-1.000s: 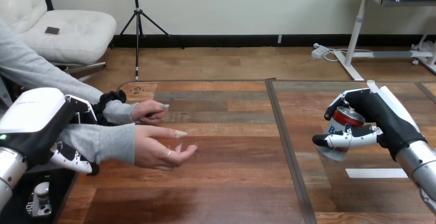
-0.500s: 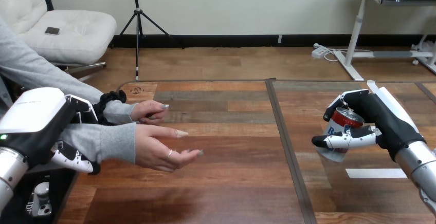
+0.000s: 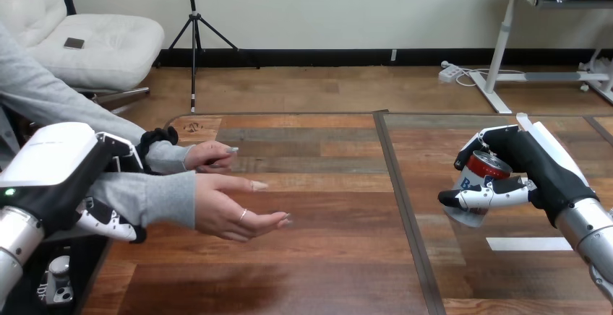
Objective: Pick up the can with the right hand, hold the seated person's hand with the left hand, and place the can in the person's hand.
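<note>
While the right hand point(image 3: 538, 163) is clasping the can point(image 3: 480, 178) round its side wall, tilted above the table point(image 3: 332, 257) at right, the left hand point(image 3: 58, 178) is curling round the person's forearm point(image 3: 148, 198). The can is probably behaving as light, thin-walled and slippery.

**Wooden table** point(image 3: 325, 257), plank-patterned, crossed front to back by a dark seam point(image 3: 402, 206) right of centre. A white strip point(image 3: 529, 243) lies flat near the right edge. A person's hand point(image 3: 209, 156) rests near the left edge.
</note>
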